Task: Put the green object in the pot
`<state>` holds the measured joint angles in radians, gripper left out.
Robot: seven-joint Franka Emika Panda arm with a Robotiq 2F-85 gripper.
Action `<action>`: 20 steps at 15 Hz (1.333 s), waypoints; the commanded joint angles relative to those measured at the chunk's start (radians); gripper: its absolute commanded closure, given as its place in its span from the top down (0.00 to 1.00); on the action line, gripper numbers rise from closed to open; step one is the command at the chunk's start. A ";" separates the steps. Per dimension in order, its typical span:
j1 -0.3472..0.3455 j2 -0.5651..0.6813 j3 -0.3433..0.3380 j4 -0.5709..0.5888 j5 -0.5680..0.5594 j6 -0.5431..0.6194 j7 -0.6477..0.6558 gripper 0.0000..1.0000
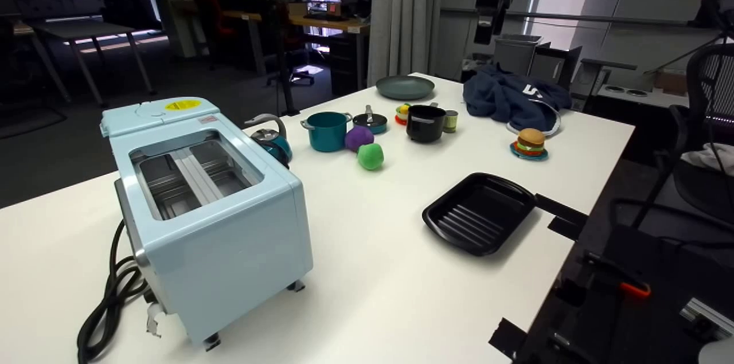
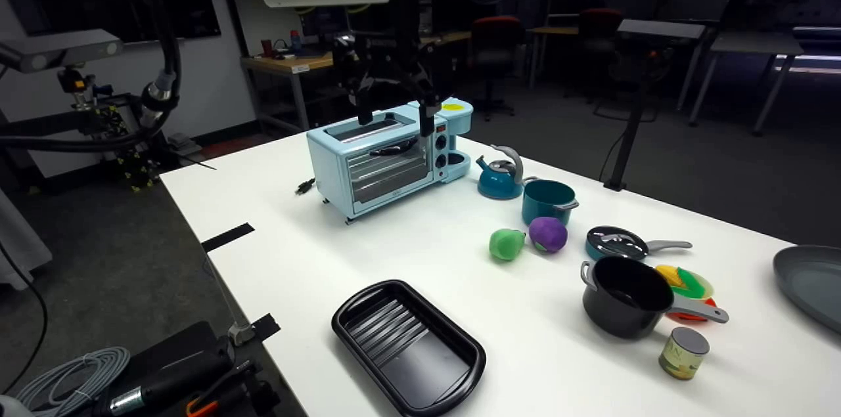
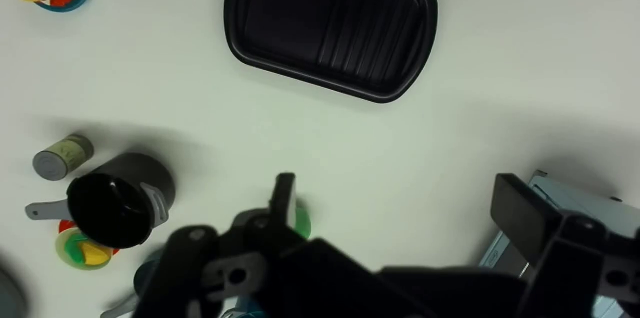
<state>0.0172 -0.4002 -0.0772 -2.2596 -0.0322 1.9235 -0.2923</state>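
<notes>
The green object [image 1: 370, 156] is a small bright green rounded item on the white table. It also shows in an exterior view [image 2: 506, 244], beside a purple item. In the wrist view only a sliver of it [image 3: 303, 221] shows past a finger. The black pot [image 1: 425, 128] has a long grey handle and stands upright, apart from the green object. It shows in an exterior view [image 2: 608, 312] and in the wrist view [image 3: 159, 178]. My gripper [image 2: 395, 120] is open and empty, high above the table, in front of the toaster oven. Its fingers spread wide in the wrist view [image 3: 392, 193].
A light blue toaster oven [image 1: 229, 278] stands beside the objects. A purple item [image 2: 548, 234], teal pot [image 2: 543, 212], kettle [image 2: 499, 182] and small lidded pan [image 2: 617, 243] stand nearby. A black baking tray [image 2: 348, 331], can [image 2: 684, 352] and toy burger [image 1: 530, 142] are also there.
</notes>
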 commanded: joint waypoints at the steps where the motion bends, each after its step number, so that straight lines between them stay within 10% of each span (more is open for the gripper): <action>1: -0.007 0.062 0.006 0.032 -0.002 0.053 0.039 1.00; 12: -0.009 0.534 0.046 0.354 -0.027 0.280 0.153 1.00; 20: -0.014 0.557 0.052 0.364 -0.012 0.287 0.126 1.00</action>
<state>0.0169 0.1573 -0.0393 -1.8980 -0.0413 2.2135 -0.1682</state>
